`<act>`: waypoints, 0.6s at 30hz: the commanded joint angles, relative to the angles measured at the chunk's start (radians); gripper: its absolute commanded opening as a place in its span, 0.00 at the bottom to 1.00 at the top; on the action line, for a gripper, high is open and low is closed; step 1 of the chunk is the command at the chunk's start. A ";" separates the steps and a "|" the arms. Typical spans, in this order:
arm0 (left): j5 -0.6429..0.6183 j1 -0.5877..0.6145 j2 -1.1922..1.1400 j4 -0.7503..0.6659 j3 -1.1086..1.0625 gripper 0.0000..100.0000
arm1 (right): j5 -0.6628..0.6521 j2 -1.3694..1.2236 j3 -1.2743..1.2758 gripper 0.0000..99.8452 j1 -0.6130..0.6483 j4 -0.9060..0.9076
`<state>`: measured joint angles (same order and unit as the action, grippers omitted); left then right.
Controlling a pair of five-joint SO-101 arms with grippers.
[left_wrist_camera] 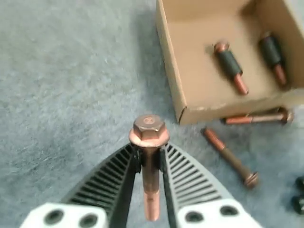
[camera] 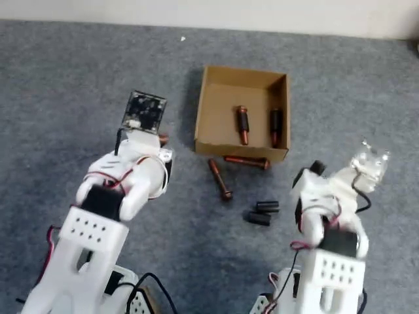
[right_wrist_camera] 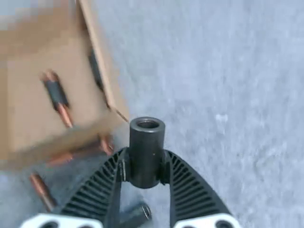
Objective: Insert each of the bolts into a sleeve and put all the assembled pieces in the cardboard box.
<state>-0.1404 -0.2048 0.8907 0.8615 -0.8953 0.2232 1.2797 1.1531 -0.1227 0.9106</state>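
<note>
My left gripper (left_wrist_camera: 149,154) is shut on a copper bolt (left_wrist_camera: 148,132), held head-up left of the cardboard box (left_wrist_camera: 172,71); the bolt's head (camera: 162,139) peeks out in the high view. My right gripper (right_wrist_camera: 145,161) is shut on a black sleeve (right_wrist_camera: 147,142), bore upward, to the right of the box (camera: 208,111). Two assembled pieces (camera: 243,124) (camera: 276,126) lie inside the box. One loose bolt (camera: 247,160) rests against the box's front wall, another (camera: 220,178) lies just in front. Two loose sleeves (camera: 267,207) (camera: 258,218) lie on the carpet.
Grey carpet (camera: 78,72) covers the whole work area. Open carpet stretches left of the box and to its right. A pale wall edge (camera: 262,13) runs along the back.
</note>
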 commanded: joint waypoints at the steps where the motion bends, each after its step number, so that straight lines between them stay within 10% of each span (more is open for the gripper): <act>1: -0.101 0.007 0.140 -0.032 -0.012 0.01 | -0.014 0.147 0.044 0.00 0.071 0.005; 18: -0.152 0.007 0.547 -0.034 -0.094 0.01 | -0.014 0.323 0.116 0.00 0.527 0.001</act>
<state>-0.2770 -0.2048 1.3771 0.8569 -0.9966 0.2232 1.5589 1.2743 0.3452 0.9106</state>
